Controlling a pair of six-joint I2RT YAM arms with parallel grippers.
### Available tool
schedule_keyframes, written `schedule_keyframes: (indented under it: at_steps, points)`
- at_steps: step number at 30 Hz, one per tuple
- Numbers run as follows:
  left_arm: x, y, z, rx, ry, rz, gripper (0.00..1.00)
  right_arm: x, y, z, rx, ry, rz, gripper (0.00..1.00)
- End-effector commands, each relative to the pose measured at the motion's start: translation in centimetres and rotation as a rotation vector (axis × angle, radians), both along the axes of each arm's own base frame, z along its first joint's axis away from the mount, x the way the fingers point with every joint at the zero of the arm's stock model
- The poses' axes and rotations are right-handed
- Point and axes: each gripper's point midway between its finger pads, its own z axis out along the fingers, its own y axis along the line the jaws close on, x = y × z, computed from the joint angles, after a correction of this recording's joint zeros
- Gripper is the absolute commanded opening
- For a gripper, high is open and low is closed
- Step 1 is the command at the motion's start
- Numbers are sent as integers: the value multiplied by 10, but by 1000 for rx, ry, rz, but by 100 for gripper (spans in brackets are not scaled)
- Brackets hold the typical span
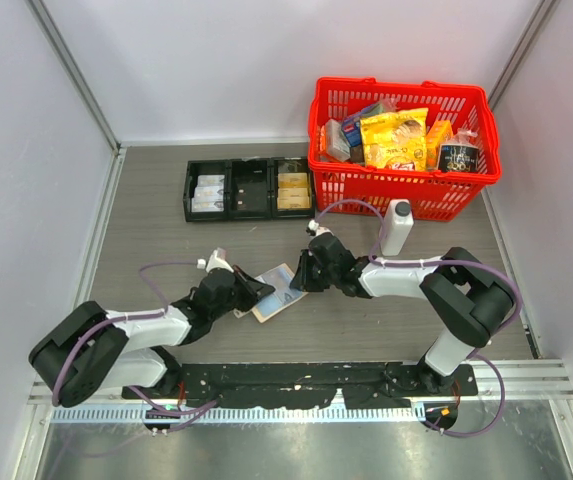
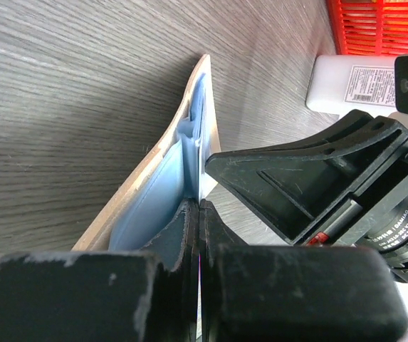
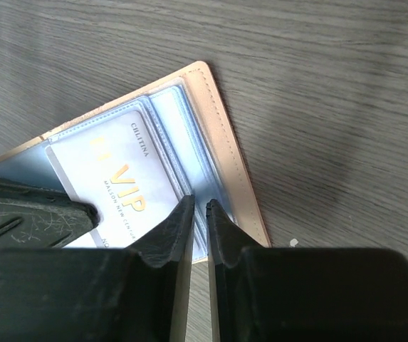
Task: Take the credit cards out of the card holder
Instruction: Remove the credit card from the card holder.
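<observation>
Left gripper [image 2: 198,208]: jaws pressed fully together on a thin pale edge inside the card holder [image 1: 278,296]; possibly a card or a sleeve, as the wrist view shows it only edge-on.
Right gripper [image 3: 200,210]: jaws nearly closed, pinching the holder's blue-grey inner leaf near the tan border.
Card holder: open on the table [image 1: 156,235], between the two grippers, blue-grey pockets facing up.
Card [image 3: 114,178]: pale, with gold "VIP" lettering, tucked in a pocket; the left finger covers one corner.
White bottle [image 1: 396,228]: upright, just behind the right arm.
Red basket [image 1: 416,195]: far right, full of packets.
Black tray [image 1: 249,188]: far side, left of the basket.
</observation>
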Motion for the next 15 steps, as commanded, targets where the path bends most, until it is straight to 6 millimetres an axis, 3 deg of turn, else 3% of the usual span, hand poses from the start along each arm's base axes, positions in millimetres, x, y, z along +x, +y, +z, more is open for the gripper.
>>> schedule_keyframes:
  at_steps: [1,7,15]
  points:
    - [2,3,15,-19,-38,22,0,-16,-29,-35,-141,86,-31,18]
    - [-5,14,0,49,13,36,0,-11,-23,-18,-109,47,-23,18]
    - [-9,20,-15,129,42,17,0,-1,-1,33,27,-62,32,25]
